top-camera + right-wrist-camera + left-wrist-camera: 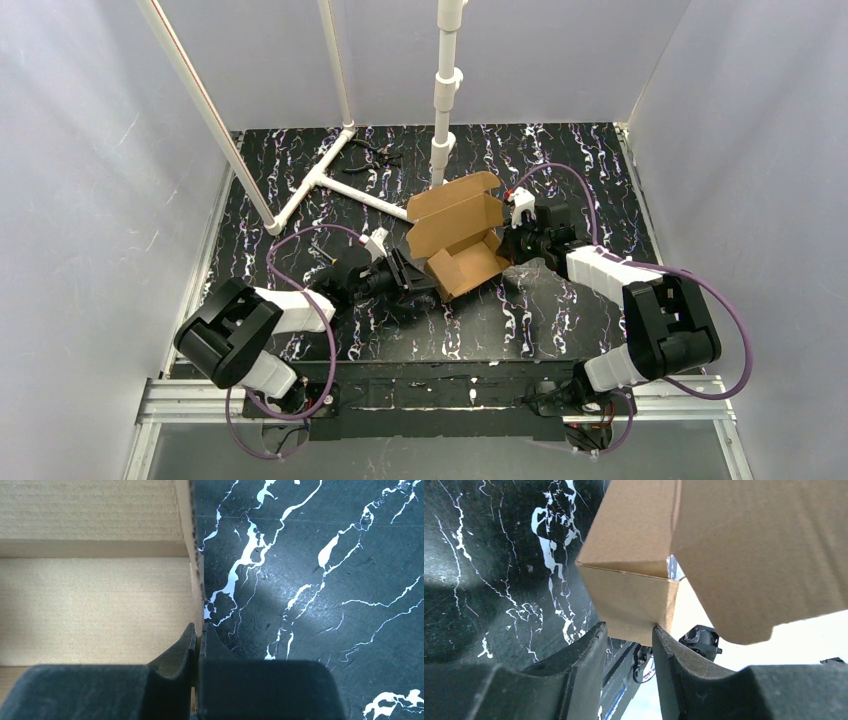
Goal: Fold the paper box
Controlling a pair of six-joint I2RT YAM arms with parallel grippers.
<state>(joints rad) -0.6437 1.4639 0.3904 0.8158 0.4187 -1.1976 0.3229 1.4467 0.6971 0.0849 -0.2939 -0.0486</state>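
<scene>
The paper box (462, 240) is plain brown cardboard, half formed, standing mid-table with its lid flap raised toward the back. My left gripper (408, 274) is at its near-left corner. In the left wrist view the fingers stand apart, and the box's lower corner (631, 607) just reaches my left gripper (629, 626) at the tips, brushing the right fingertip (659, 630). My right gripper (512, 240) is at the box's right side. In the right wrist view my right gripper (198, 628) is shut on the thin edge of the box wall (95, 597).
A white pipe frame (322, 178) lies at the back left, and an upright white pipe (445, 90) stands just behind the box. A small dark tool (378, 152) lies near the back. Grey walls enclose the black marbled mat (560, 310).
</scene>
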